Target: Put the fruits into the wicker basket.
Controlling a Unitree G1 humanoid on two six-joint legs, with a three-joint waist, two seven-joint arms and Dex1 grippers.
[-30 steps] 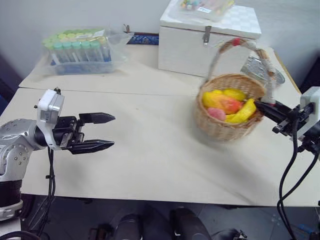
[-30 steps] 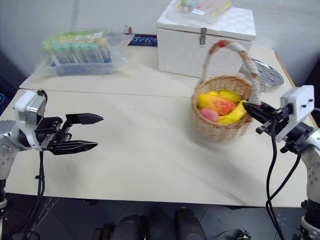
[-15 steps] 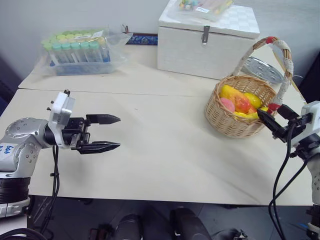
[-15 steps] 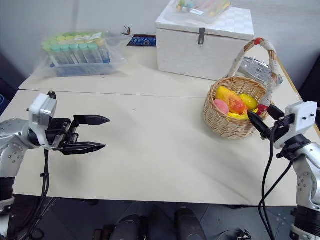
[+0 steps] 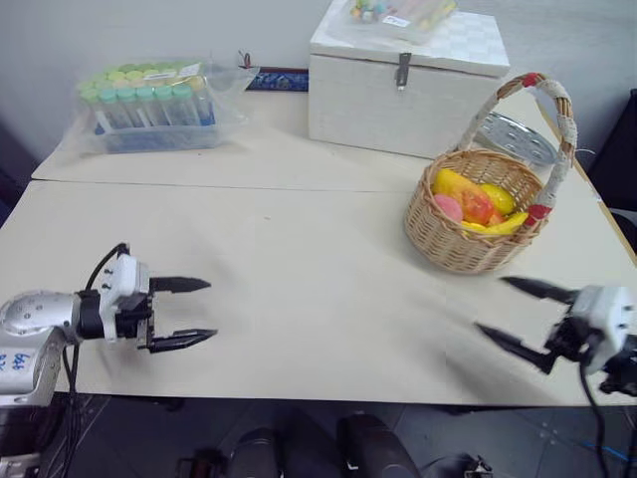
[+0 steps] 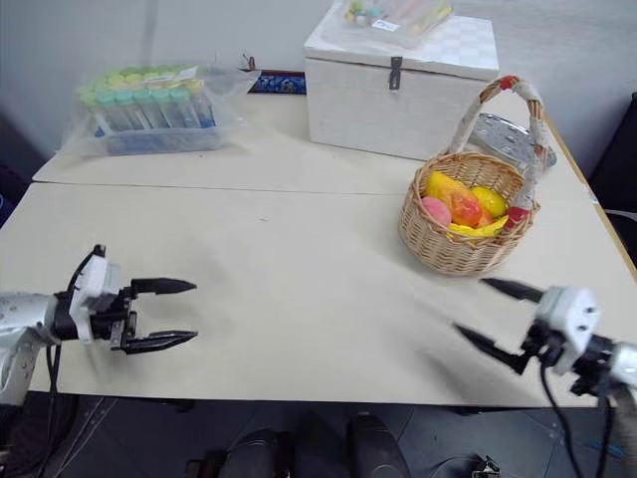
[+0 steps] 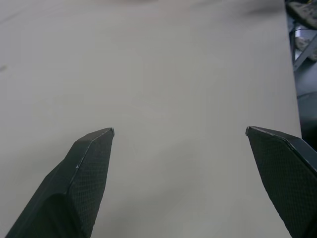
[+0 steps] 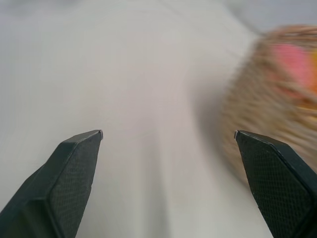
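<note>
presently, the round tan woven wicker basket (image 5: 476,224) with a cloth-wrapped arched handle stands in front of the white lidded box (image 5: 408,75). inside the basket lie the orange-red-and-yellow mango (image 5: 468,197) and the curved yellow banana (image 5: 504,226). left gripper (image 5: 185,312) and right gripper (image 5: 526,317), well clear of the basket, both gape wide, holding nothing.

Even, soft light, faint shadows — the wicker basket (image 8: 277,104) smears with blur in the right wrist view.
</note>
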